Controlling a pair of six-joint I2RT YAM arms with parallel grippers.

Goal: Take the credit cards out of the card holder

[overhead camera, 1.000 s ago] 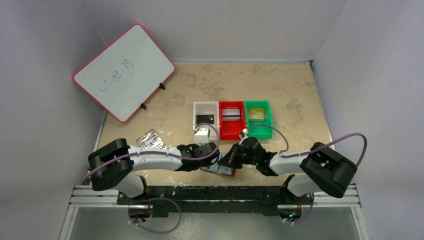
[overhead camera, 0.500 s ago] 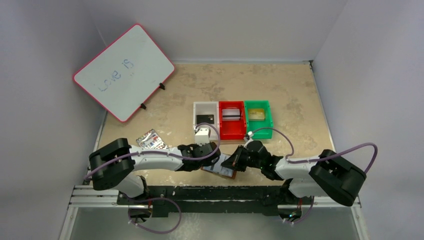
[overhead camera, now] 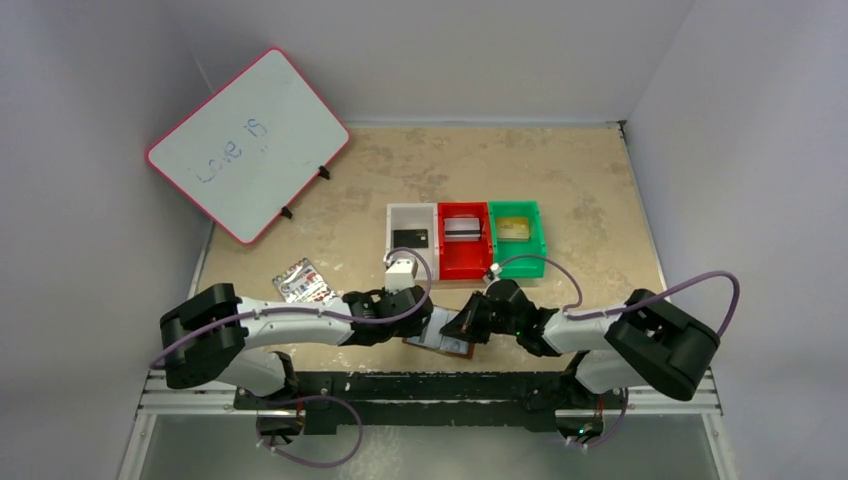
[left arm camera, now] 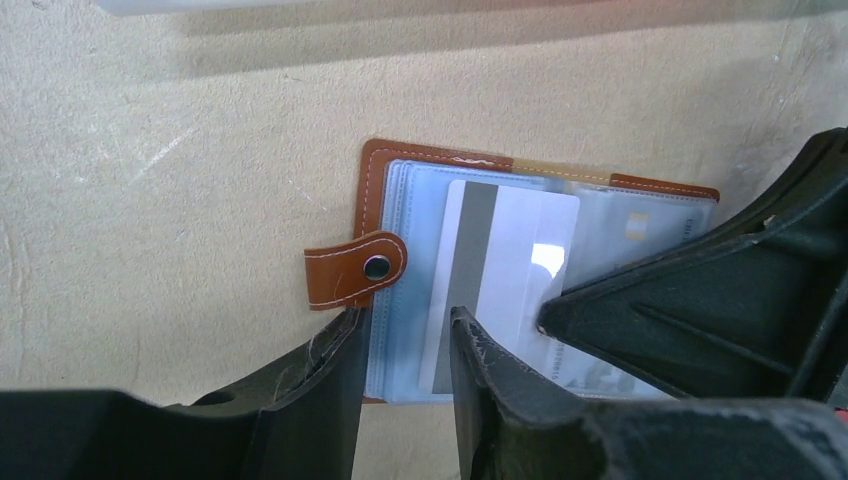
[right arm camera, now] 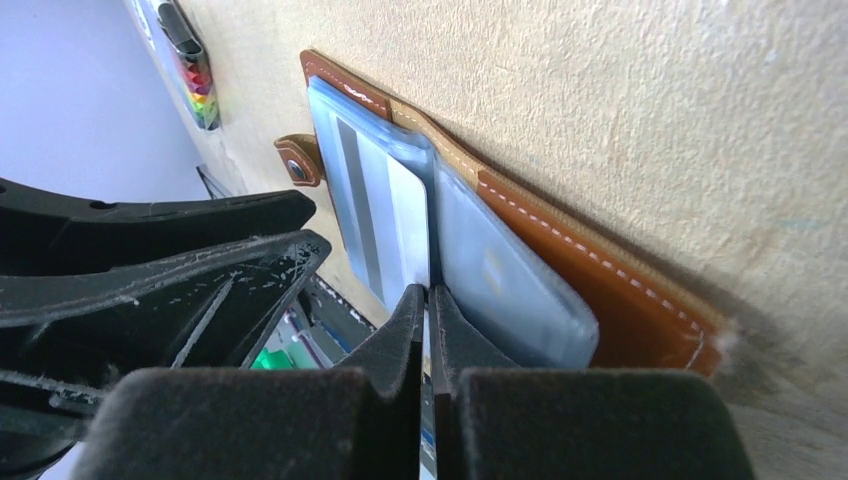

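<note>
The brown leather card holder (left arm camera: 440,157) lies open near the table's front edge (overhead camera: 445,345), snap tab (left arm camera: 350,270) out to one side. A silvery grey credit card with a dark stripe (left arm camera: 510,240) sits in the top bluish sleeve. Another card (right arm camera: 495,265) shows faintly in the opposite sleeve. My left gripper (left arm camera: 405,330) is open, its fingers straddling the sleeves' edge. My right gripper (right arm camera: 428,292) is shut, its tips pressed into the fold between the sleeves. A black card (overhead camera: 411,237), a silvery one (overhead camera: 461,227) and a gold one (overhead camera: 513,228) lie in the bins.
White (overhead camera: 411,209), red (overhead camera: 462,268) and green (overhead camera: 522,268) bins stand in a row just beyond the card holder. A white pack with rainbow stripes (overhead camera: 302,280) lies to the left. A pink-framed whiteboard (overhead camera: 247,143) leans at the back left. Both grippers (overhead camera: 440,325) crowd together.
My left gripper's jaws have parted over the sleeve edge and its arm has shifted left. The right gripper has stayed shut on the fold, its arm shifting slightly.
</note>
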